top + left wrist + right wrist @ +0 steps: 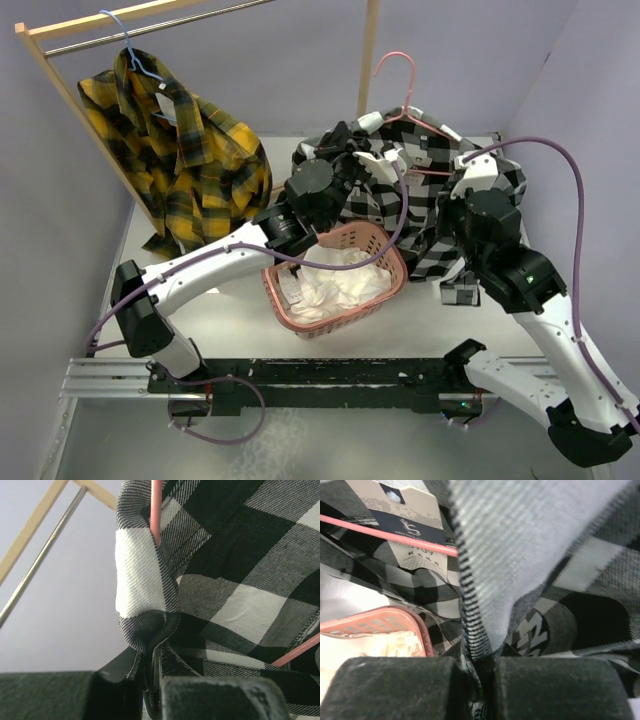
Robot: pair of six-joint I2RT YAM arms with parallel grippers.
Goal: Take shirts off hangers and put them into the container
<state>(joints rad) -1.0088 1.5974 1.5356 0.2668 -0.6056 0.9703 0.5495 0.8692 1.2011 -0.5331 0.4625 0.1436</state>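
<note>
Twin white-shelled robot arms, left arm (pixel 200 268) and right arm (pixel 575 350), with round black joint housings. Purple cable (pixel 560 152) looped off each and run along the links. Black base mounts (pixel 590 442) on a slotted silver rail (pixel 100 375). Small green light (pixel 531 279) on the right arm's black forearm block. Matte black, blocky, faintly grainy fingers (pixel 220 699) on the left gripper (pixel 152 680); the same pair on the right gripper (pixel 480 680).

Lab: robot arms (pixel 215 260) on aluminium rail (pixel 100 378)
</note>
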